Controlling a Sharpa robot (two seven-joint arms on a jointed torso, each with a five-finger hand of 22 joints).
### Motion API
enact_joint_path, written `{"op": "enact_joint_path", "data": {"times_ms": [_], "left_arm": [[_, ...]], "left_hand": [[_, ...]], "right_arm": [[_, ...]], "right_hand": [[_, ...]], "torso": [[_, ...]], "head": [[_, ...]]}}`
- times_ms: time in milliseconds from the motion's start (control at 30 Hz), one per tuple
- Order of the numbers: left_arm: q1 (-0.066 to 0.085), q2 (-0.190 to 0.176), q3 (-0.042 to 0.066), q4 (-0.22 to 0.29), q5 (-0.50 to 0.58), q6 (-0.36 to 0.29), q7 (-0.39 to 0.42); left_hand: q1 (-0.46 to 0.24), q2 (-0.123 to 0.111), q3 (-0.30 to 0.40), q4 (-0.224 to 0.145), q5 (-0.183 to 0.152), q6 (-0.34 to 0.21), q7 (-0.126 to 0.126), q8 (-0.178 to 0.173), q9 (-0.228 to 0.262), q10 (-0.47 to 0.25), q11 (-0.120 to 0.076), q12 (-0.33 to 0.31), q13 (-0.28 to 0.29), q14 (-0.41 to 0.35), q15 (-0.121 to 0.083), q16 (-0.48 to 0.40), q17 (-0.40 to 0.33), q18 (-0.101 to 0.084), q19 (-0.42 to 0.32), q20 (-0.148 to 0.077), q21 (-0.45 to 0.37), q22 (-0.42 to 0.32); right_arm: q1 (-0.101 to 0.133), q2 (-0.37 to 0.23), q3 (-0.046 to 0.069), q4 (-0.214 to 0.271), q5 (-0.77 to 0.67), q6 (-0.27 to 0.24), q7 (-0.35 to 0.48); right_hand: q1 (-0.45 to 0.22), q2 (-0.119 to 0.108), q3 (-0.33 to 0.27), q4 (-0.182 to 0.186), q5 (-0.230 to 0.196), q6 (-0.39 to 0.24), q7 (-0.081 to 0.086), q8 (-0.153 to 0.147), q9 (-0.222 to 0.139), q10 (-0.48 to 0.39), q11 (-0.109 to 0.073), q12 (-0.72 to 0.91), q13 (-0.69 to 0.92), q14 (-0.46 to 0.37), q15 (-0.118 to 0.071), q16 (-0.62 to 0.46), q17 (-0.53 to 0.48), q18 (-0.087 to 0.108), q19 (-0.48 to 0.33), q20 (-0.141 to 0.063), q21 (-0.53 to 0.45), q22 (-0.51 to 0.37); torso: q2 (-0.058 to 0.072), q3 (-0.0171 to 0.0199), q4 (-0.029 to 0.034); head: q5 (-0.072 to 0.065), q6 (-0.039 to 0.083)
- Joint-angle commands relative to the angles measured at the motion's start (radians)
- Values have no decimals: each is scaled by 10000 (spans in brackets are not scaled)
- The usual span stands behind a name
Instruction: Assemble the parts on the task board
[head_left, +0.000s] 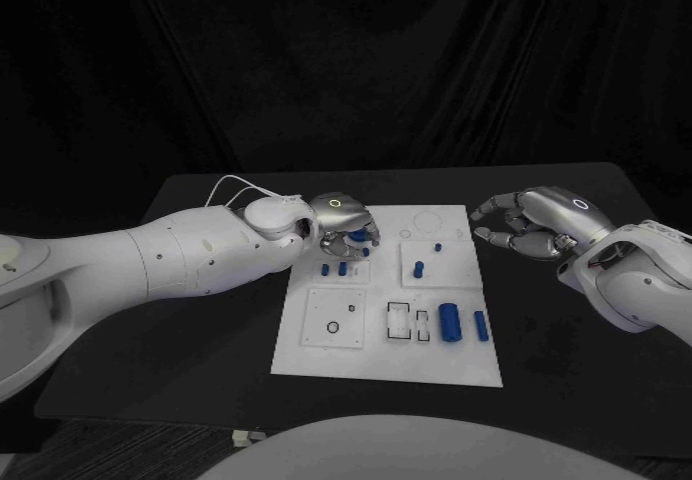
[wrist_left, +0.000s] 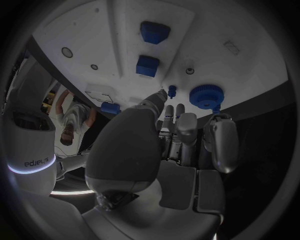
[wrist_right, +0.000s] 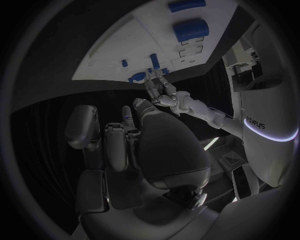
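Note:
The white task board (head_left: 378, 352) lies in the middle of the black table. My left hand (head_left: 343, 225) hovers over its far left corner, fingers apart and holding nothing. Just past its fingertips (wrist_left: 187, 122) stands a round blue knob (wrist_left: 206, 95), with a small blue peg (wrist_left: 172, 90) beside the thumb tip. The right wrist view shows that same left hand (wrist_right: 160, 90) spread above the knob (wrist_right: 139, 77). Off the board's far right corner, my right hand (head_left: 534, 225) hangs over the table, loosely curled and empty. A thick blue cylinder (head_left: 451, 322) and a slim blue bar (head_left: 480, 325) lie on the board's right side.
Small blue pegs (head_left: 335, 268) (head_left: 418, 268) stand in square plates in the board's middle row. A square plate with a ring (head_left: 333, 322) and rectangular slots (head_left: 398, 322) take up the near half. Black table (head_left: 577, 350) surrounds the board.

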Motion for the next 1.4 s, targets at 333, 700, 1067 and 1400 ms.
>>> {"op": "enact_joint_path", "data": {"times_ms": [333,700,1067,1400], "left_arm": [[-164,238,11,-267,-27,102,95],[-328,388,12,-489,-27,21,62],[-384,426,13,-636,-27,-578,108],[-388,186,13,-473,-27,-851,98]], "left_hand": [[77,-14,407,-170,393,403,102,56,-56,684,-82,246,129,-65,-35,98,-120,-118,63,-6,20,1888],[146,28,616,-339,586,831,182,233,-17,971,-83,350,289,-17,-47,181,-132,-152,142,-26,186,1934],[188,154,888,-504,624,1309,342,421,55,1467,5,108,172,201,3,247,-154,-151,152,-39,197,1932],[125,44,1087,-647,559,1366,395,315,15,2070,60,-620,-218,379,35,180,-296,-151,158,-32,196,1931]], "right_arm": [[-16,-27,6,12,-16,-8,-48],[-25,-93,6,54,-16,-30,-32],[-48,-91,6,47,-15,-48,-15],[-56,-100,6,43,-15,-13,-21]], "right_hand": [[25,-42,63,7,66,66,5,19,-20,1030,87,-67,2601,732,80,-36,1317,188,-40,3,-11,1303],[25,-42,63,7,66,66,5,19,-20,1030,87,-67,2601,732,80,-36,1317,188,-40,3,-11,1303],[25,-59,88,-2,80,34,20,-11,-43,1030,99,-67,2601,730,91,-45,1307,190,-40,11,-36,1299],[25,-57,94,-3,82,31,21,-15,-46,1030,102,-67,2601,731,92,-45,1308,189,-37,12,-30,1301]], "torso": [[-9,-1,0],[-3,-8,1],[-11,6,5],[-16,1,8]], "head": [[6,-1],[-33,-1],[-3,-1],[5,-1]]}}
